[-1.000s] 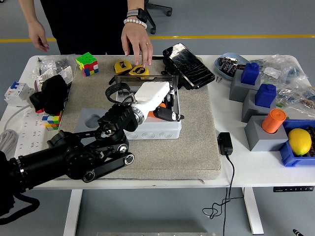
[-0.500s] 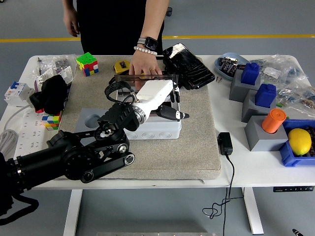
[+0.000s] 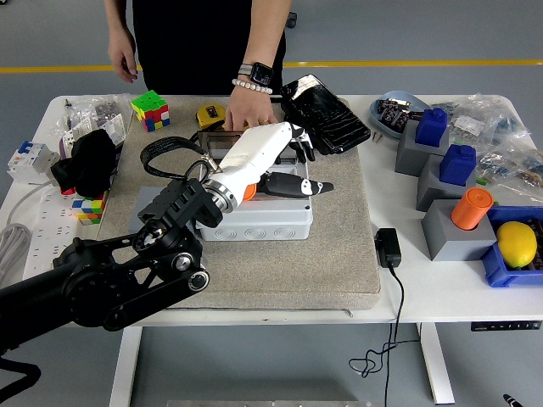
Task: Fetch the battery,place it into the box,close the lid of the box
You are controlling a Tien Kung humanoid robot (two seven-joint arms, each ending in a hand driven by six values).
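Observation:
A grey box (image 3: 263,222) stands open on the tan mat (image 3: 331,254). An orange battery (image 3: 249,192) shows inside it, mostly hidden under my hand. My left hand (image 3: 307,168) is white with black fingertips and hovers over the box, fingers spread and holding nothing. The clear lid (image 3: 222,141) stands up at the box's far edge. A person's hand (image 3: 250,108) with a watch and bead bracelet rests on the lid's far side. The right arm is out of view.
A Rubik's cube (image 3: 150,108), a yellow tape measure (image 3: 209,114) and a black pouch (image 3: 324,113) lie behind the box. Grey blocks with blue pieces (image 3: 433,140), an orange cylinder (image 3: 472,208), a lemon (image 3: 517,243) and a power adapter (image 3: 388,248) are at the right. A black cloth (image 3: 89,161) is at the left.
My left hand has risen and opened over the box. The orange battery is no longer in the fingers and sits lower in the box. The person's hand moved onto the lid.

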